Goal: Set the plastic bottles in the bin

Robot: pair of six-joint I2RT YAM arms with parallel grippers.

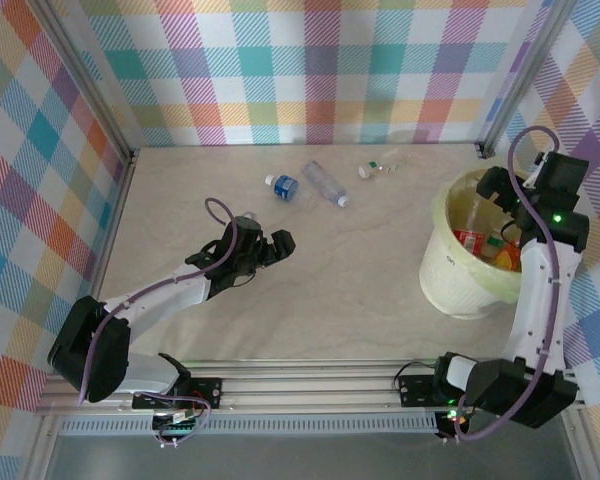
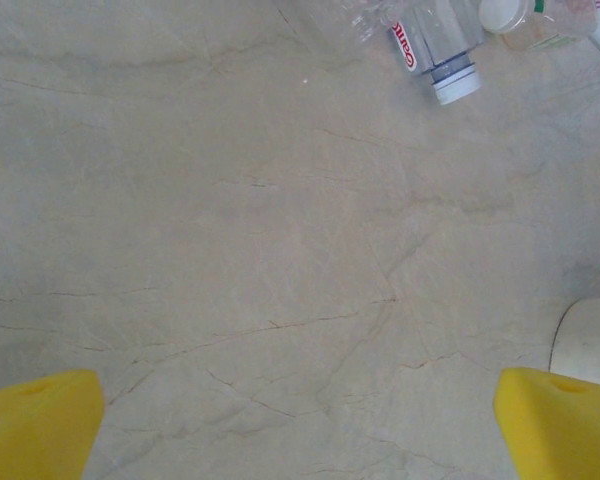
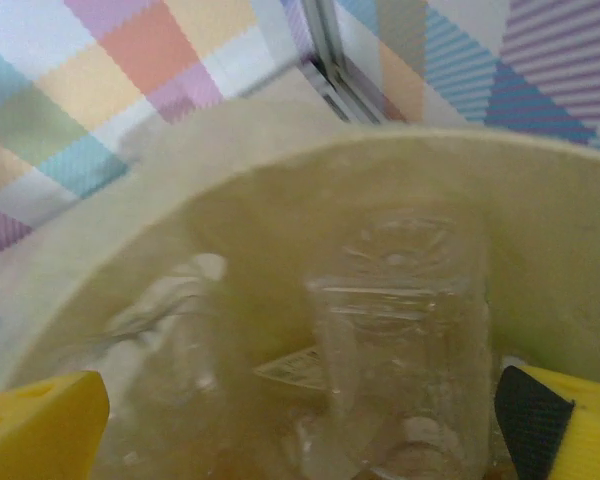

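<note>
Enclosing the pale marbled table and bin stand plaid walls.

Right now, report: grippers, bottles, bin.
Left gripper open, empty, over table. Right gripper open above bin, bottles inside. Three bottles lie at far edge, nothing between them and left gripper.

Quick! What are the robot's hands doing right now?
Left gripper: open, holding nothing, above the table.
Right gripper: open, holding nothing, over the bin.
</note>
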